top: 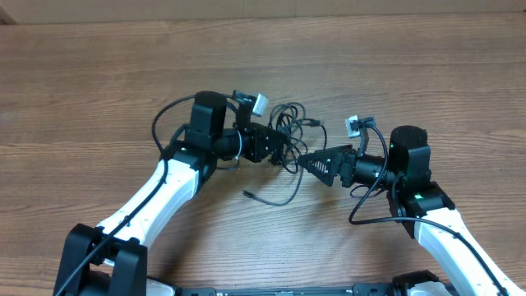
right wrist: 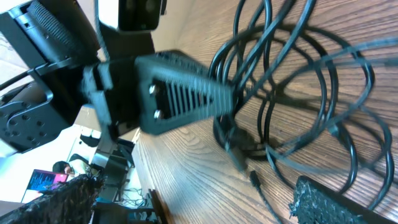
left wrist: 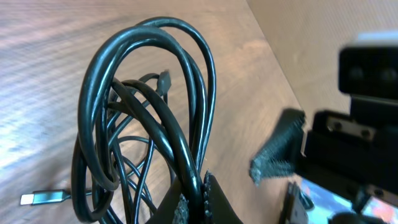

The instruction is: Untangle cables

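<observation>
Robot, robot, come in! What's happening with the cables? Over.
Left gripper shut on cables. Right gripper open beside them, holding nothing. Loops tangled, one plug end hanging loose in the air.

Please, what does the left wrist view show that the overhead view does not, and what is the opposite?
Only the left wrist view: close up, the left gripper shut on the looped cables, and the silver tip of a plug hanging above the table.
Only the overhead view: the left arm and right arm whole, with the bundle between the two grippers.
Both: the cables, the open right gripper near them, and the wooden table.
</observation>
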Robot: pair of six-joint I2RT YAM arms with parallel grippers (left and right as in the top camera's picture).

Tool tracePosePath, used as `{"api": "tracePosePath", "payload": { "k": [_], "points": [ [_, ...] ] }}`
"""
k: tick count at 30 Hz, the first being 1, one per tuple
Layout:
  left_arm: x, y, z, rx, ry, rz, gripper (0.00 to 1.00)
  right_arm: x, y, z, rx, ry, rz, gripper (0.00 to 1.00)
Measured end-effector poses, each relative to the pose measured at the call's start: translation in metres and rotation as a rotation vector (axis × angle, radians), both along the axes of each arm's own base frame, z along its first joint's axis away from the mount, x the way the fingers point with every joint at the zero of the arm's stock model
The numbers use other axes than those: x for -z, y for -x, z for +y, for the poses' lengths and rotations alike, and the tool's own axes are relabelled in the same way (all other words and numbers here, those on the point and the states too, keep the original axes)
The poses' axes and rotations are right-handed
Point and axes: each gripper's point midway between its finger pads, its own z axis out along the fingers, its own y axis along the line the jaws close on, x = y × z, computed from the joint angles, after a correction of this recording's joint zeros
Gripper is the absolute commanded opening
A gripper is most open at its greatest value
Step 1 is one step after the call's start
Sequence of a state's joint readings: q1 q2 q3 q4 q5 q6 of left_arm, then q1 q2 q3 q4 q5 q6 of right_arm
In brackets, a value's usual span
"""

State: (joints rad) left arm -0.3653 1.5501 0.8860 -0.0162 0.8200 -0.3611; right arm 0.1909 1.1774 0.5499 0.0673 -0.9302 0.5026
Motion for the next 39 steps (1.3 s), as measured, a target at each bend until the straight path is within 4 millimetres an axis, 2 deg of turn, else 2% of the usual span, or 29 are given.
{"api": "tracePosePath", "payload": {
  "k": [8, 11, 16, 18, 20, 28, 30, 32, 36, 39],
  "points": [
    [-0.003, 0.030, -0.026, 0.144, 0.023, -0.019, 0.04, 0.004, -0.009, -0.005, 0.073, 0.010, 0.045, 0.98],
    [-0.005, 0.037, -0.033, 0.180, 0.031, -0.032, 0.04, 0.007, -0.012, -0.008, 0.104, 0.015, 0.064, 0.87],
    [-0.011, 0.041, -0.038, 0.213, 0.052, -0.059, 0.04, 0.010, -0.015, -0.011, 0.136, 0.024, 0.082, 0.63],
    [-0.014, 0.042, -0.040, 0.227, 0.068, -0.070, 0.04, 0.014, -0.016, -0.013, 0.153, 0.033, 0.102, 0.50],
    [-0.016, 0.043, -0.041, 0.236, 0.077, -0.073, 0.04, 0.016, -0.018, -0.014, 0.169, 0.040, 0.110, 0.43],
    [-0.016, 0.046, -0.041, 0.247, 0.083, -0.062, 0.04, 0.018, -0.020, -0.017, 0.194, 0.046, 0.123, 0.44],
    [-0.015, 0.048, -0.040, 0.252, 0.081, -0.047, 0.04, 0.018, -0.020, -0.017, 0.198, 0.046, 0.127, 0.53],
    [-0.013, 0.050, -0.040, 0.257, 0.079, -0.036, 0.04, 0.019, -0.021, -0.018, 0.204, 0.049, 0.127, 0.54],
    [-0.011, 0.054, -0.039, 0.268, 0.074, -0.026, 0.04, 0.019, -0.023, -0.019, 0.212, 0.054, 0.123, 0.46],
    [-0.011, 0.055, -0.039, 0.275, 0.073, -0.033, 0.04, 0.019, -0.023, -0.019, 0.218, 0.057, 0.122, 0.34]
  ]
}}
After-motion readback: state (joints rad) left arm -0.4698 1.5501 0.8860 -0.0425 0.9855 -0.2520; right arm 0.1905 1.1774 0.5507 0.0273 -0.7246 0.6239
